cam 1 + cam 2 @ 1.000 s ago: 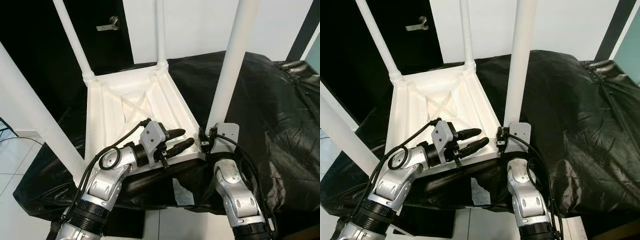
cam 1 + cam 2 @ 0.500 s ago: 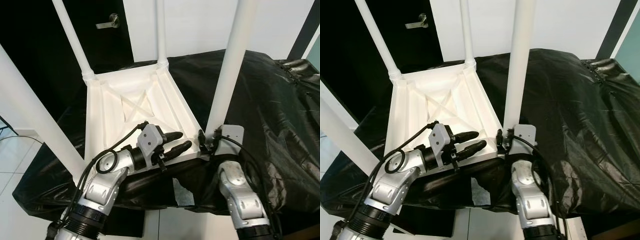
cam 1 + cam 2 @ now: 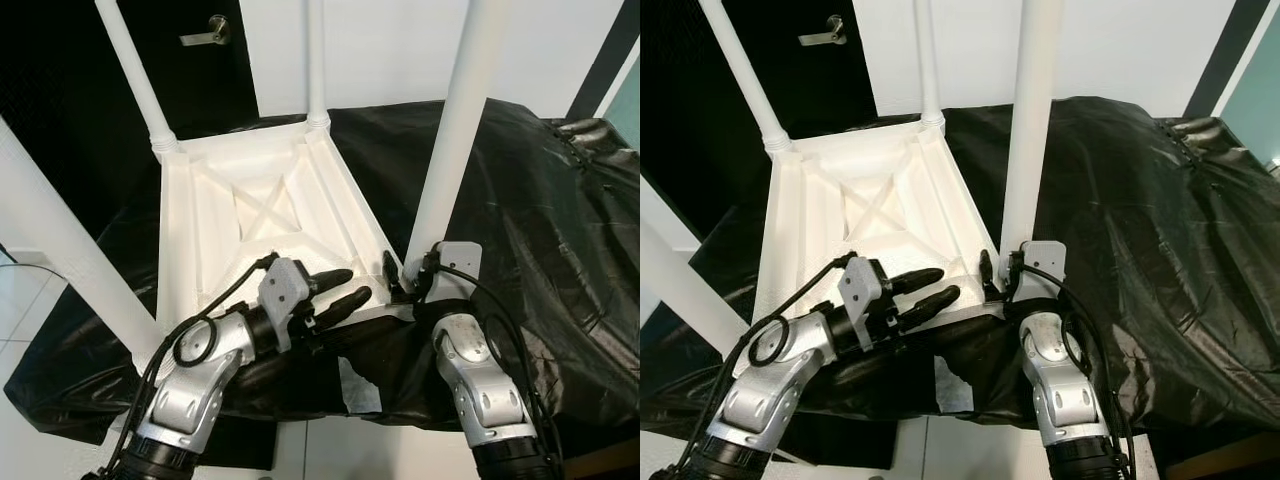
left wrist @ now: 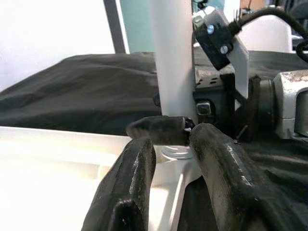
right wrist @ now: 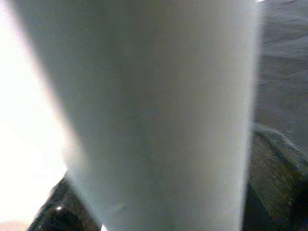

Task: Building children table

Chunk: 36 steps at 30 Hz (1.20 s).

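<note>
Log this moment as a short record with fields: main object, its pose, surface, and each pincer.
object: white children's table
pose: upside down, four legs pointing up
surface: black plastic sheet spread beneath it
right pincer: at the base of the near right leg, fingers around it
left pincer: open, over the table's near edge, fingers aimed at that leg's base

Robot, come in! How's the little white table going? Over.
Right gripper open around near-right white plastic leg at its base. Left gripper open, over upside-down white plastic tabletop. Black plastic sheet underneath. Nothing in the way.
</note>
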Available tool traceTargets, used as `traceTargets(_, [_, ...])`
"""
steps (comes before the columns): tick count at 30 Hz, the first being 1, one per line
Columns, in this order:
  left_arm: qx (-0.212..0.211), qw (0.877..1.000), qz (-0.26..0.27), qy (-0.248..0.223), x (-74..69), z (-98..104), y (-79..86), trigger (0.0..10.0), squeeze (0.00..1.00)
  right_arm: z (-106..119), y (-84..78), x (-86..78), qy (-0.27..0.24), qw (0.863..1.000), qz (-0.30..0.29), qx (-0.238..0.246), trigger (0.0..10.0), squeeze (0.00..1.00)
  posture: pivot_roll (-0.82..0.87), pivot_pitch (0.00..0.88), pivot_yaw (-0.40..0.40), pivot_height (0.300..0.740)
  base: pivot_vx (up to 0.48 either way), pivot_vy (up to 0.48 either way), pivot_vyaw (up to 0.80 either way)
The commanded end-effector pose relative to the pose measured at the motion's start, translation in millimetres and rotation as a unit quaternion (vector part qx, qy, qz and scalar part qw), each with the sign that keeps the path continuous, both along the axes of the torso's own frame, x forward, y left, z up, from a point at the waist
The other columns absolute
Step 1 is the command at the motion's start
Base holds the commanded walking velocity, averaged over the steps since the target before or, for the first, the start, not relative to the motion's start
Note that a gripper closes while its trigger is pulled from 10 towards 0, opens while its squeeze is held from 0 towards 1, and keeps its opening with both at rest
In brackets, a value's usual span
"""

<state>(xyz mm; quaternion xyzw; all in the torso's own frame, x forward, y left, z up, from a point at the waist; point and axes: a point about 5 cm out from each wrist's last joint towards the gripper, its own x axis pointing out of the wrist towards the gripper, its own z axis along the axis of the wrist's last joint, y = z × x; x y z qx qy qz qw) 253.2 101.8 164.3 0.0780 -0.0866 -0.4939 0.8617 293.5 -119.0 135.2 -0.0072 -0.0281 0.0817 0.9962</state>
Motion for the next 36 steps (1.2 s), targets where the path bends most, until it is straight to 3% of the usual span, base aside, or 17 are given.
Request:
traceTargets(1, [-0.013,0.994,0.106,-0.005,6.7,2,19.5,10.0,0.00,4,5.3,5.4,-0.010,0.999,0.033,-0.003,10.0,0.00,0.00,0.000,-0.005,0.740,0.000,0.000,0.00])
traceTargets(2, [-0.013,0.994,0.106,-0.005,6.7,2,19.5,10.0,0.00,4,5.3,5.4,-0.010,0.999,0.033,-0.003,10.0,0.00,0.00,0.000,-0.005,0.740,0.000,0.000,0.00])
traceTargets(5, [-0.017,0.979,0.202,-0.014,13.1,0,44.4,10.0,0.00,6,2.6,10.0,-0.013,0.999,0.039,0.002,10.0,0.00,0.01,0.000,-0.008,0.740,0.000,0.000,0.00])
traceTargets(9, [-0.021,0.968,0.249,-0.010,13.8,-1,54.5,10.0,0.00,5,3.7,11.7,-0.012,0.999,0.044,0.008,10.0,0.00,0.02,0.000,-0.007,0.740,0.000,0.000,0.00])
traceTargets(13, [-0.012,0.962,0.274,-0.010,12.2,-3,60.0,10.0,0.00,6,6.0,12.4,-0.020,0.999,0.048,0.012,10.0,0.00,0.03,0.000,-0.007,0.740,0.000,0.000,0.00])
traceTargets(15, [-0.015,0.960,0.280,-0.005,11.8,-3,62.4,10.0,0.00,6,7.2,12.5,-0.021,0.998,0.050,0.015,10.0,0.00,0.04,0.000,-0.008,0.740,0.000,0.000,0.00])
traceTargets(17, [-0.032,0.950,0.309,-0.002,11.8,-1,69.8,10.0,0.00,8,10.7,12.8,-0.032,0.997,0.063,0.026,10.0,0.00,0.04,0.000,-0.008,0.740,0.000,0.000,0.00])
traceTargets(19, [-0.032,0.950,0.309,-0.002,11.8,-1,69.8,10.0,0.00,8,10.7,12.8,-0.032,0.997,0.063,0.026,10.0,0.00,0.04,0.000,-0.008,0.740,0.000,0.000,0.00])
traceTargets(21, [-0.052,0.938,0.344,0.008,13.0,-1,78.0,10.0,0.00,11,10.8,14.5,-0.044,0.997,0.066,0.025,10.0,0.00,0.04,0.000,-0.005,0.740,0.000,0.000,0.00])
traceTargets(25, [-0.062,0.928,0.368,0.012,15.4,-1,84.6,10.0,0.00,14,6.1,18.4,-0.053,0.997,0.050,0.022,10.0,0.00,0.04,0.000,-0.006,0.740,0.000,0.000,0.00])
traceTargets(31, [-0.061,0.924,0.378,0.008,20.9,0,92.4,10.0,0.00,19,-13.6,22.5,-0.071,0.997,-0.023,0.017,10.0,0.00,0.04,0.000,-0.007,0.740,0.000,0.000,0.00])
traceTargets(36, [-0.052,0.936,0.349,-0.008,32.2,6,80.8,10.0,0.00,17,-54.4,22.5,-0.073,0.988,-0.134,-0.003,10.0,0.00,0.04,0.000,-0.004,0.740,0.000,0.000,0.00])
